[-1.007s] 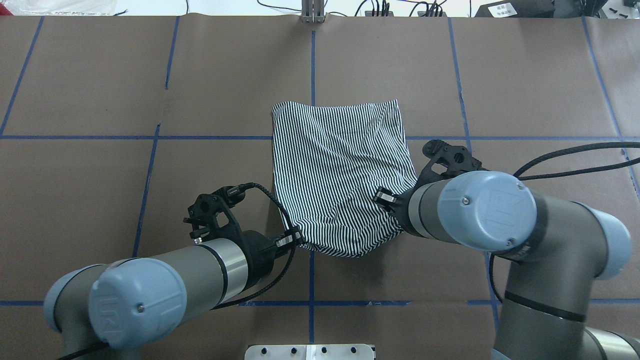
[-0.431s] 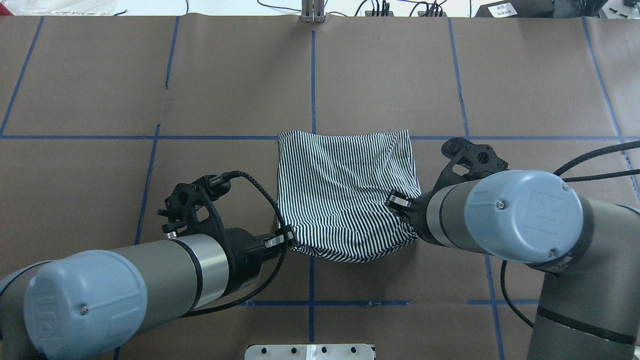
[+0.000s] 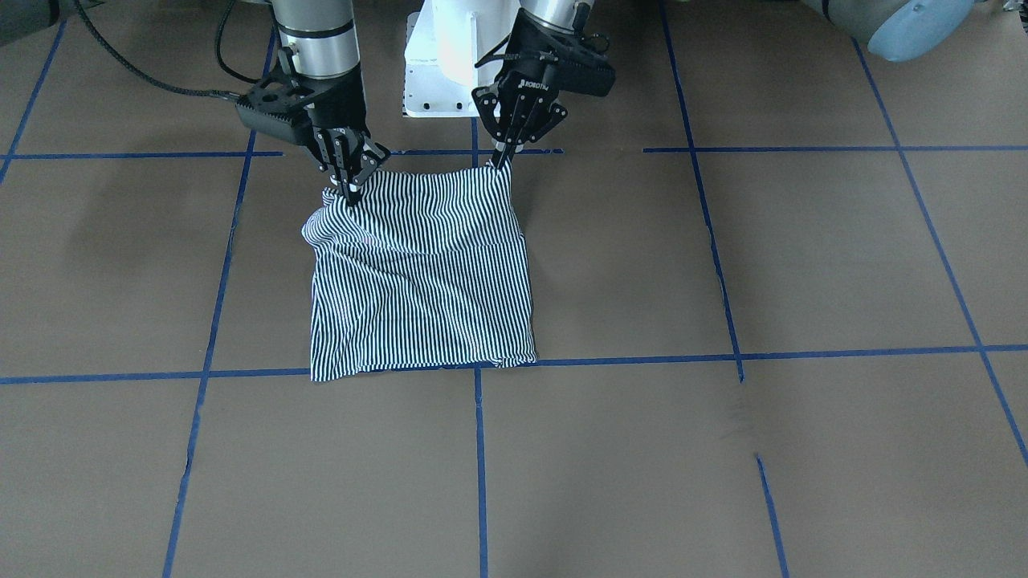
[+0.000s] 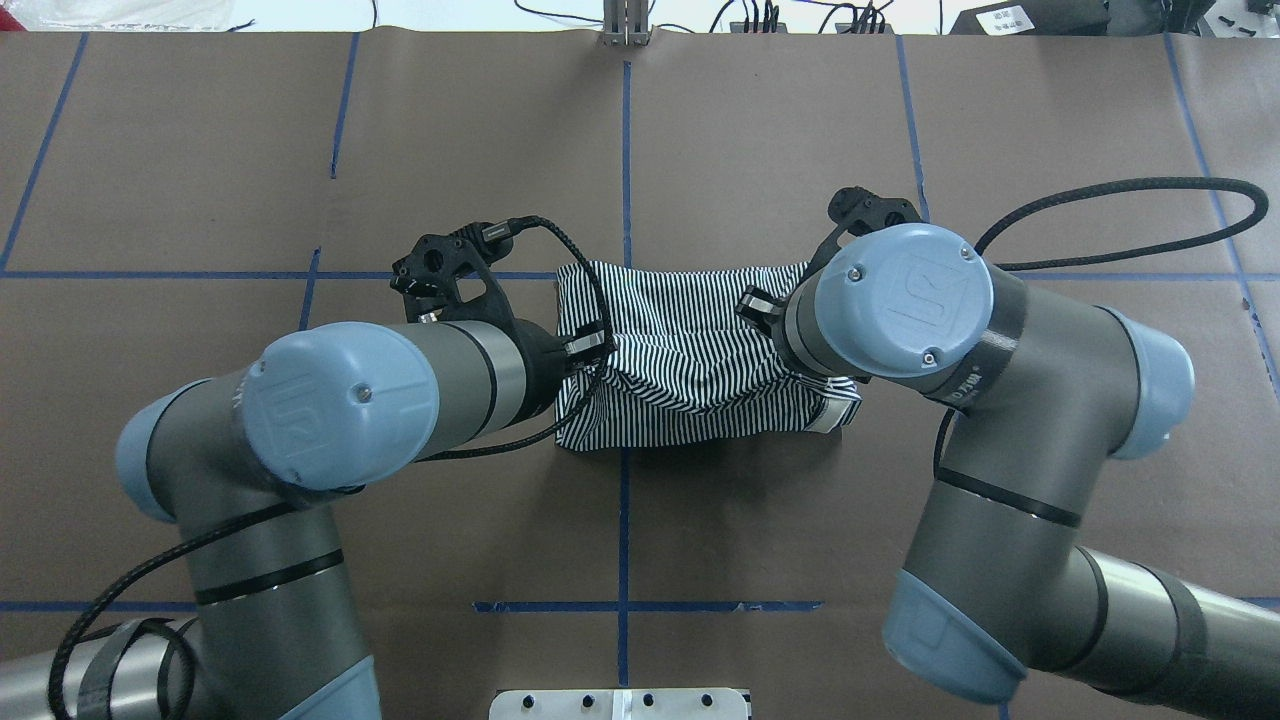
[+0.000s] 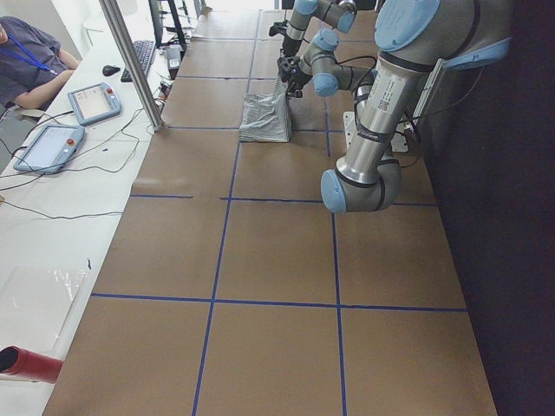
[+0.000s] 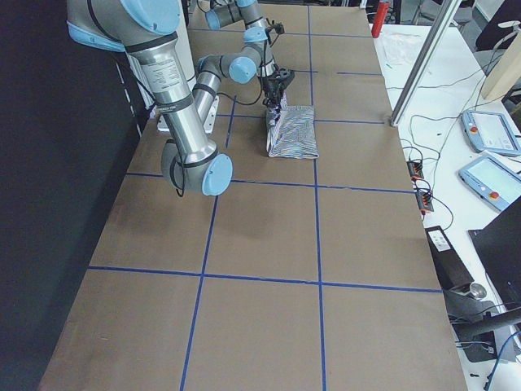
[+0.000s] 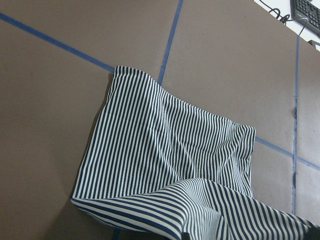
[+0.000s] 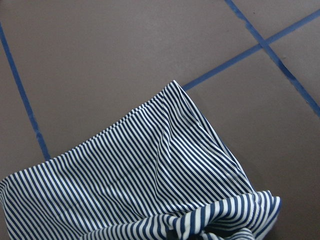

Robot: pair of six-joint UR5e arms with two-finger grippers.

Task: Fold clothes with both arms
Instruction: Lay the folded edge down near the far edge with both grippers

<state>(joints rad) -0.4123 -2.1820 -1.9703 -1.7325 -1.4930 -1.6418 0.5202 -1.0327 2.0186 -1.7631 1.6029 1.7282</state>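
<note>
The striped shirt [image 3: 422,273] lies folded on the brown table, its far edge [image 4: 690,275] resting along a blue tape line. My left gripper [image 3: 499,160] is shut on one corner of the edge nearest the robot, and my right gripper [image 3: 351,193] is shut on the other. Both corners are raised off the table. From overhead, the left gripper [image 4: 588,348] and right gripper [image 4: 755,303] hold that edge above the shirt's [image 4: 690,370] lower layer. The wrist views show striped cloth [image 7: 165,155] [image 8: 150,180] hanging below each hand. Collar and placket are hidden.
Blue tape lines [image 3: 642,357] divide the brown table [image 3: 723,257] into squares. The white pedestal base [image 3: 450,64] stands just behind the grippers. A metal post [image 5: 134,65], control tablets [image 5: 91,102] and a seated person [image 5: 26,61] are at the far side's bench.
The shirt was first dragged toward the robot. Both grippers then moved away from the robot, carrying the near edge over the rest of the shirt.
</note>
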